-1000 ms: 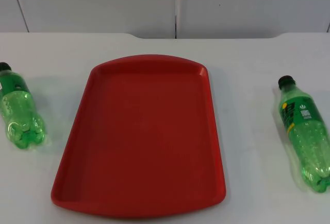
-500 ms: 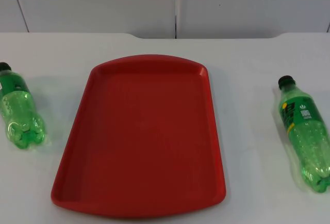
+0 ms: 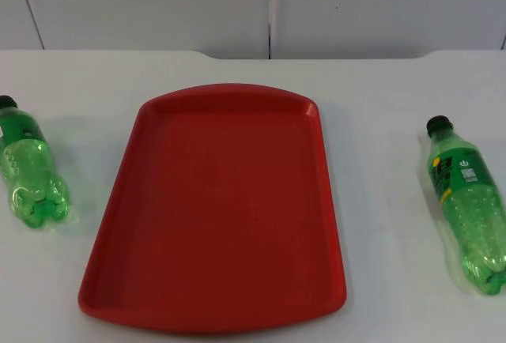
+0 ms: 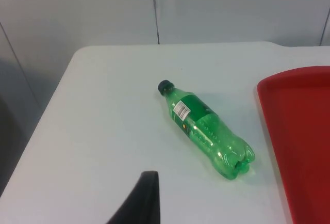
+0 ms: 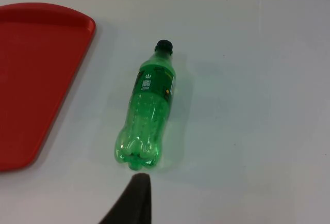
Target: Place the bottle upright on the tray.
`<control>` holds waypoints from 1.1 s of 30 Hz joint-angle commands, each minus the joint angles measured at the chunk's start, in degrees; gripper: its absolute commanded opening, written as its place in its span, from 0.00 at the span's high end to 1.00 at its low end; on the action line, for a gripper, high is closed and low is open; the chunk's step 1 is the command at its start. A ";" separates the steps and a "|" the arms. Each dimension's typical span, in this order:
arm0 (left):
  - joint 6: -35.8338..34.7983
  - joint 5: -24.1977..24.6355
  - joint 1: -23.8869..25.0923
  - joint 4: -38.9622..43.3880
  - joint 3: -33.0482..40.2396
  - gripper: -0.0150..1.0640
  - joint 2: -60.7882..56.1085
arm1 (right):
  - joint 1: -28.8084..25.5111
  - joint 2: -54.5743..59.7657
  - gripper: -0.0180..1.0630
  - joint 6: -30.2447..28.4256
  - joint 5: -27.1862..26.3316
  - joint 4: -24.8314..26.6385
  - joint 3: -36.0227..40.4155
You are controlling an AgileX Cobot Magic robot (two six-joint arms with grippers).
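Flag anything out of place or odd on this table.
Both green plastic bottles, left and right, lie on their sides on the white table, flanking the red plastic tray that holds nothing. Caps are on; nothing spilled or damaged.

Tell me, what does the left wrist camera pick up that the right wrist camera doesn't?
The left wrist view alone has the left bottle lying on its side, with a white barcode label, and the left gripper's fingertip. The right wrist view alone has the right bottle, also lying down, and the right gripper's fingertip. Both take in the red tray, with nothing on the part they show, and the white table.
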 commanded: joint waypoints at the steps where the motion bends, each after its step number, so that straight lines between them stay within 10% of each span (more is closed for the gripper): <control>1: -0.44 -0.86 0.05 -0.88 0.35 0.01 -0.25 | -0.31 -0.18 0.01 -0.20 -0.06 0.12 -0.06; 33: -3.44 -8.07 0.05 -7.46 0.75 0.01 15.29 | -0.31 -0.18 0.01 -0.09 -0.06 0.25 -0.06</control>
